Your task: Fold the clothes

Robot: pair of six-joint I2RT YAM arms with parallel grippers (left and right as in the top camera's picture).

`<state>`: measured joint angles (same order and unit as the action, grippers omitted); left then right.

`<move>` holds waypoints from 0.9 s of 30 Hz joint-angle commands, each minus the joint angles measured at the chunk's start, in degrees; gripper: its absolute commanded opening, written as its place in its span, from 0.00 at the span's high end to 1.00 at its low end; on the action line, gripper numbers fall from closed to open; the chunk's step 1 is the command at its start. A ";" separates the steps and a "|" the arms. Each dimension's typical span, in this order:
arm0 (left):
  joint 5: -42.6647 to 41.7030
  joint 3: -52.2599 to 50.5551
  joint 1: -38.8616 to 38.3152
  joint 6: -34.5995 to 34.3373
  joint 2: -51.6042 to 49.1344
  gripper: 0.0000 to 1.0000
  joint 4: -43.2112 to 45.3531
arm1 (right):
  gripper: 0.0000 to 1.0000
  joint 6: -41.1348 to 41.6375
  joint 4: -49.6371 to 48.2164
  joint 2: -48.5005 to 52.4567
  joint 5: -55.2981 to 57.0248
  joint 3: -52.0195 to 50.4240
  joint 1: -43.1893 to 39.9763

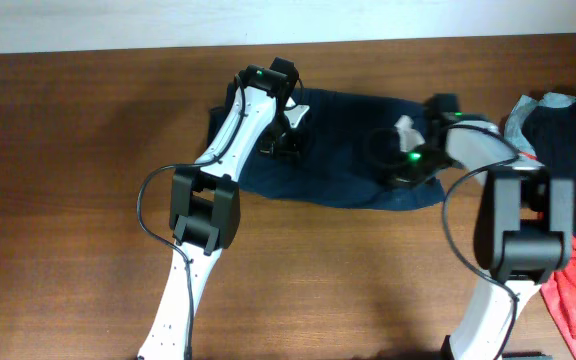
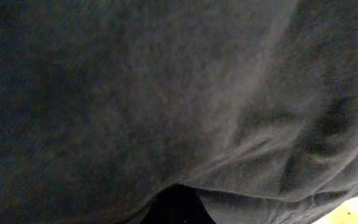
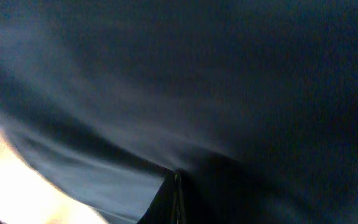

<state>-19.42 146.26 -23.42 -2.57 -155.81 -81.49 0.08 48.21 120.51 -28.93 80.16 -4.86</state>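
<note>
The shorts (image 1: 343, 150) lie on the far middle of the wooden table (image 1: 68, 200), between the two arms. Their long axis runs from left to right, almost parallel with the far edge of the table. The right end sits a little nearer than the left end. From above I cannot tell which side is the waistband and which side the legs.

The fabric is dark navy, plain and matte, with soft shallow wrinkles. In the left wrist view it looks like a fine knit, with a rounded fold and a hem line low in the picture. In the right wrist view it is smooth and blurred, and its folds run down toward the fingertips.

The left gripper (image 1: 286, 140) is over the left part of the shorts, clenched on the cloth. The right gripper (image 1: 393, 155) is on the right part, also clenched and pinching the cloth.

At the right edge of the table there is a heap of other clothes (image 1: 568, 130), navy, pale grey-blue and red, just beside the right arm and apart from the shorts.
</note>
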 commanded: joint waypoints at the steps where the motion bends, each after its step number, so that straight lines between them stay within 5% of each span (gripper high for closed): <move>1: 5.81 -0.09 0.33 0.96 -1.57 1.00 -0.22 | 0.96 -3.34 1.68 0.39 5.97 -0.22 -4.04; 19: -2.49 12.70 1.14 0.44 -0.92 1.00 0.28 | 0.96 -3.50 0.98 0.52 4.15 -0.24 -7.06; 27: -2.25 9.92 -0.50 -0.81 -1.16 1.00 0.68 | 0.95 -3.50 0.85 0.79 4.42 -0.39 -7.06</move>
<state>-20.62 157.40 -22.96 -2.81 -156.14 -80.97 -3.03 49.65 120.51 -26.76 80.16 -12.49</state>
